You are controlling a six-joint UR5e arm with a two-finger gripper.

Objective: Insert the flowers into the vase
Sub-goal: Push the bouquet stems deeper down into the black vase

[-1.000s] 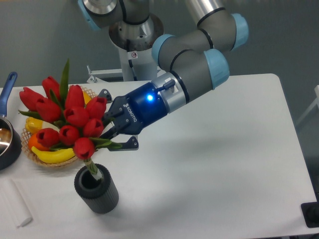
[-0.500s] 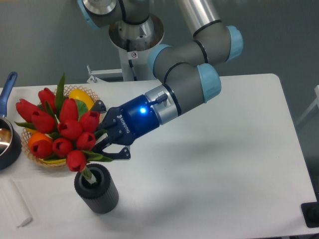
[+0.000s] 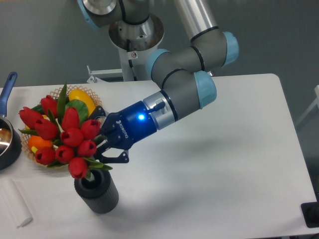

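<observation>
Lower than half a second ago, the flowers (image 3: 62,137) have sunk so the bottom bud sits at the rim of the vase (image 3: 97,190), stems apparently inside its mouth; the gripper (image 3: 102,148) has followed them down, jaws closed on the leafy part under the buds. They look light, top-heavy and easily crushed; holding low on the bound stems seems wisest; the basket (image 3: 30,154) sits just behind.

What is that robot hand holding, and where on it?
The end effector holds the flowers, gripped low on the bunch, just under the red buds, above the vase.
</observation>
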